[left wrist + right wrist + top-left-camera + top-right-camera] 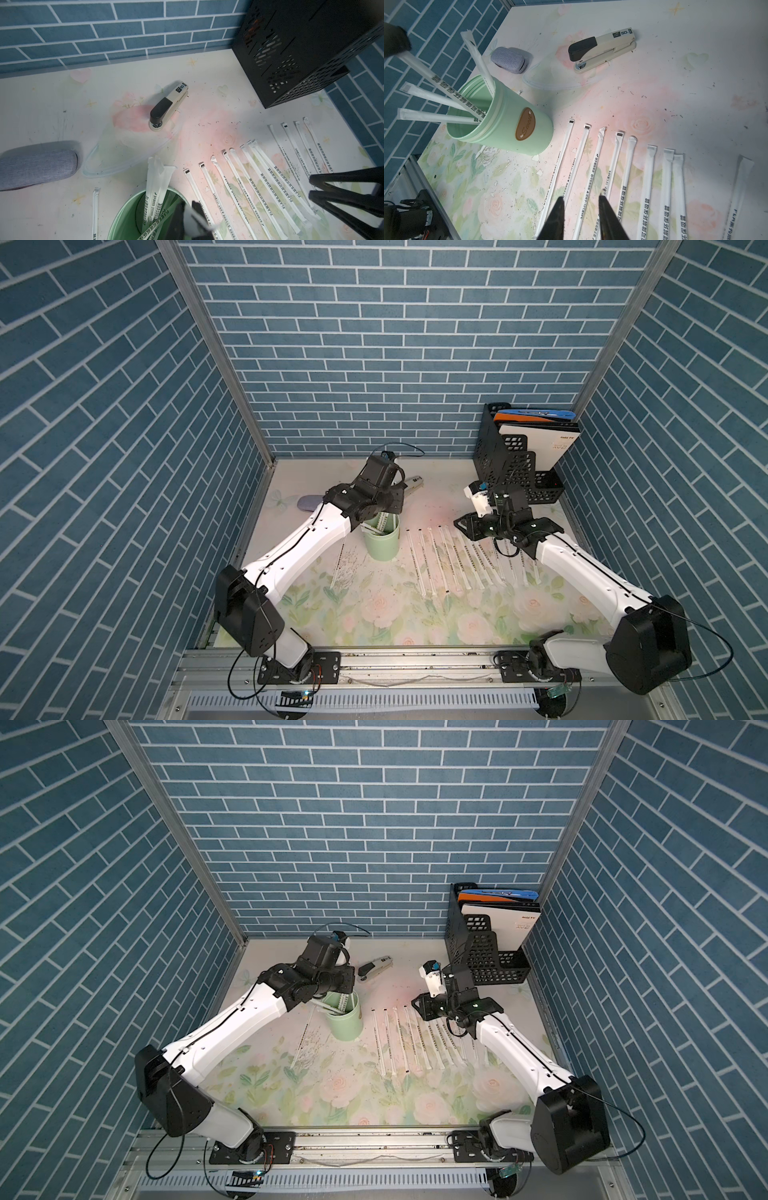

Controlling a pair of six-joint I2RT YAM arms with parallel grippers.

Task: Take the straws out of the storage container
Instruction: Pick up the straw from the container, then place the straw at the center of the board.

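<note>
The storage container is a mint-green cup standing upright left of centre, also seen in a top view. A few straws lean inside it. My left gripper hangs over the cup's rim, shut on the top end of one straw. Several more straws lie in a row on the table to the cup's right. My right gripper hovers open above that row, holding nothing. One straw lies left of the cup.
A stapler lies behind the cup, and a grey pouch sits at the back left. A black perforated file holder with folders fills the back right corner. Blue brick walls enclose three sides.
</note>
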